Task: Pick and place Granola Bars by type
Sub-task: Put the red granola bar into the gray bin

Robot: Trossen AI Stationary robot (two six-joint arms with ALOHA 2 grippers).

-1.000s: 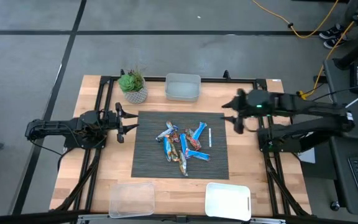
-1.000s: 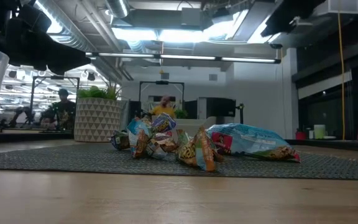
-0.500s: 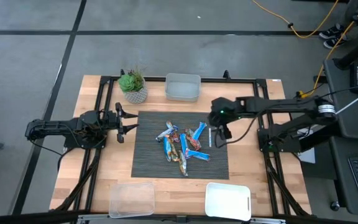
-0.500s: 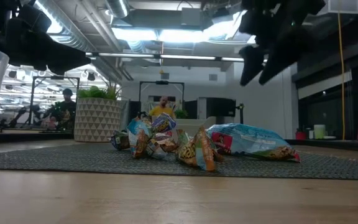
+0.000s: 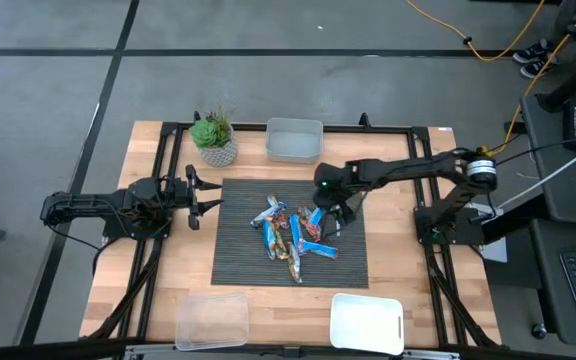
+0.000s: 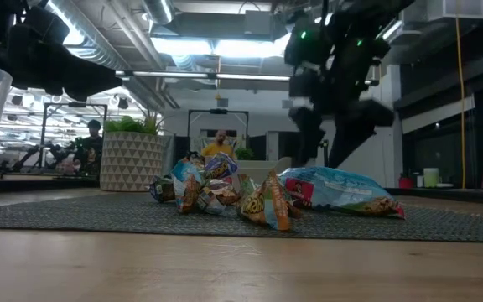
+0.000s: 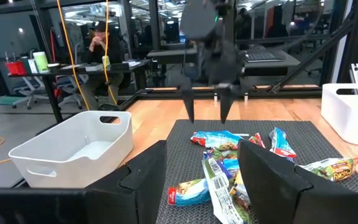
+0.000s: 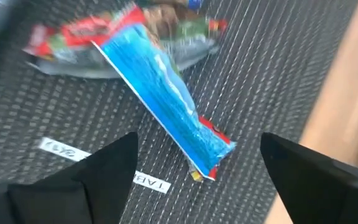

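Note:
The granola bars [image 5: 293,232] lie heaped on the middle of a dark ribbed mat [image 5: 243,255]; their wrappers are blue, blue with red, and brownish-gold. One blue bar [image 8: 166,102] lies at the heap's right side, flat on the mat. My right gripper [image 5: 330,210] hovers open just above this bar, fingers pointing down, one on either side of its end, touching nothing. The left wrist view shows the right gripper [image 7: 206,115] above the bars [image 7: 229,162]. My left gripper [image 5: 200,196] waits open at the mat's left edge. A thin white label strip lies beside the blue bar.
A potted plant [image 5: 214,138] and a pale bin [image 5: 293,140] stand at the far edge. A clear bin [image 5: 211,318] and a white bin [image 5: 367,320] sit at the near edge. Bare wood lies left and right of the mat.
My right gripper has come from above the mat's right edge toward the heap, moving left and down, and now stands over the blue bar at the heap's right side. Its fingers have stayed open. The bars have not moved.

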